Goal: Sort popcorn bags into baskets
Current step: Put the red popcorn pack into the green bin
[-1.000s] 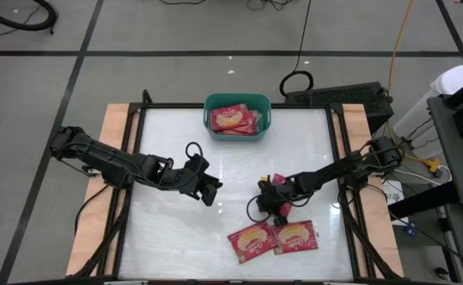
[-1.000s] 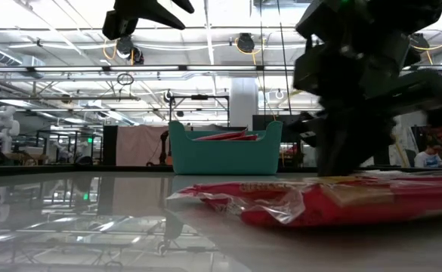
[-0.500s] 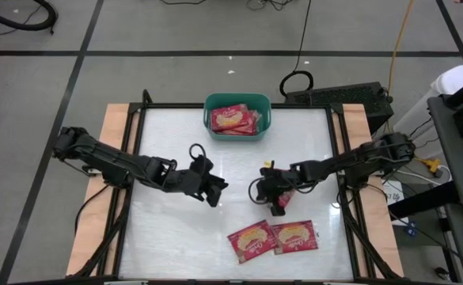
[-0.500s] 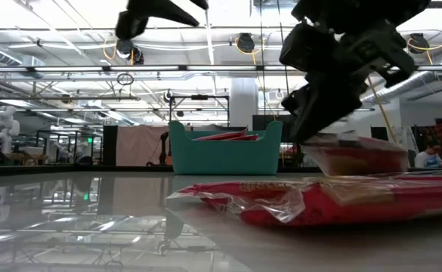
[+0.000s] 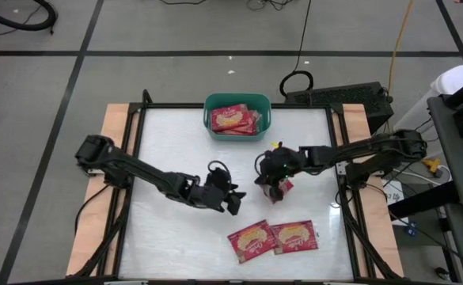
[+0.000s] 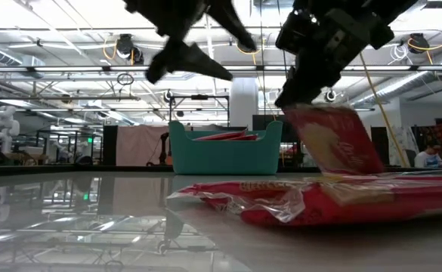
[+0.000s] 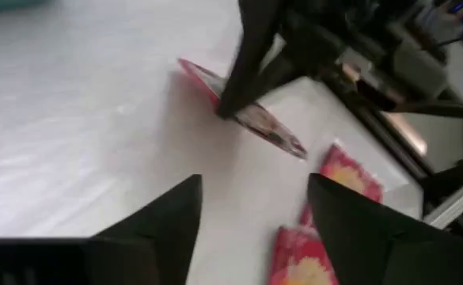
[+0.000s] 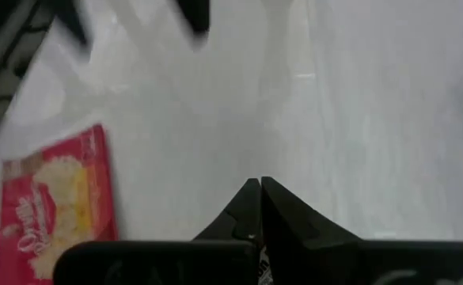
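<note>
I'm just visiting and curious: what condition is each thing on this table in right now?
Right pincer: shut on a red packet, hanging above the table.
Left pincer: open, empty, above the table.
Two packets: lying flat, side by side.
Green tub: upright, holding several packets.

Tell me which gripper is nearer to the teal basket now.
Right. The right gripper, shut on a popcorn bag, hangs mid-table, well short of the basket; the open left gripper is slightly farther from it, mid-table.
</note>
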`<control>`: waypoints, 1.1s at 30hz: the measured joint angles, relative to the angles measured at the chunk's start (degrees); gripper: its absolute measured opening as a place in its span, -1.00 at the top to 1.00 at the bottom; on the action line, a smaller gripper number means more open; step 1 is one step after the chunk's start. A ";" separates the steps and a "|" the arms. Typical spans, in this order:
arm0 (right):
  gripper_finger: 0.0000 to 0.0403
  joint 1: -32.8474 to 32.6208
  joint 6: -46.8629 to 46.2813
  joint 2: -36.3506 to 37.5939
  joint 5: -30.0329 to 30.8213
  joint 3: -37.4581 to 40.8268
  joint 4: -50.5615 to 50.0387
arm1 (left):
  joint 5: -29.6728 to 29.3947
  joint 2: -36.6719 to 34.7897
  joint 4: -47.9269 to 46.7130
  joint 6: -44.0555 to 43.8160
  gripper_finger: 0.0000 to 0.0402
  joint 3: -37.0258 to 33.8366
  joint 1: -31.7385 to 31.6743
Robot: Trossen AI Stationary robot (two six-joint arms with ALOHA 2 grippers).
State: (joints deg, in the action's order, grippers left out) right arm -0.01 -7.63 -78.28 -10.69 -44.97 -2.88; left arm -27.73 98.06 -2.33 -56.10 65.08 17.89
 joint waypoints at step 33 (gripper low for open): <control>1.00 8.72 -8.48 4.94 1.83 -0.02 3.76 | 5.59 19.92 39.52 11.54 0.73 0.04 -11.64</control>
State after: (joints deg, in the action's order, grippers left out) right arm 8.70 -16.11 -73.34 -8.86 -44.99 0.88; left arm -22.13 117.97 37.19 -44.56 65.12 6.25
